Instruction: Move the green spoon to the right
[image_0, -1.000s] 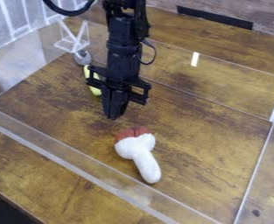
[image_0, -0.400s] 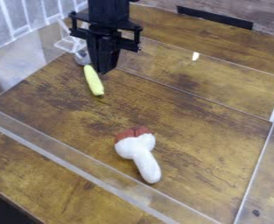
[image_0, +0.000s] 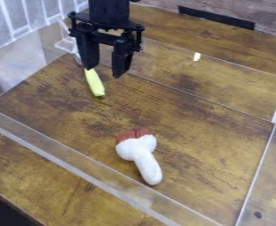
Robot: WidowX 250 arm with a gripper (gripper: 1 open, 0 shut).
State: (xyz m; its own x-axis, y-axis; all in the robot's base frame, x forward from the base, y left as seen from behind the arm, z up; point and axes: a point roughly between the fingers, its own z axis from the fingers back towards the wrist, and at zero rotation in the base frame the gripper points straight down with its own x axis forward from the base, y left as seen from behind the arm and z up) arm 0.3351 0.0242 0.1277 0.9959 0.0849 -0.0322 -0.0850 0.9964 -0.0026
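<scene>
Green spoon is the goal, but going front to back: nearest the camera is the clear plastic wall of a shallow see-through tray sitting on the wooden table. The wood is dark, grainy plank stuff with a bit of sheen.

Next in is 1 chunky white toy, rounded and smooth, with a reddish-brown end pointing away from the camera. It's well apart from the spoon and looks irrelevant to the job.

Further back and to the left lies the spoon itself, flat on the wood: slim, finger-shaped, yellow-green plastic, running roughly front to back. Nothing is touching it.

Right behind and above it hangs the gripper, black, pointing straight down, its 2 fingers spread wide with nothing between them. It looks to sit a touch right of the spoon's far end, raised off the table.

My read: the spoon looks like it hasn't gone right yet, or not far, since it's on the left part of the tray. So this is the approach step. Next move would need the open fingers lined up either side of that thin body, lowered close to the wood, then closed. Slim and slick, so it could easily squirt out.

Behind all that there's a clear stand-like thing, hard to make out.
</scene>
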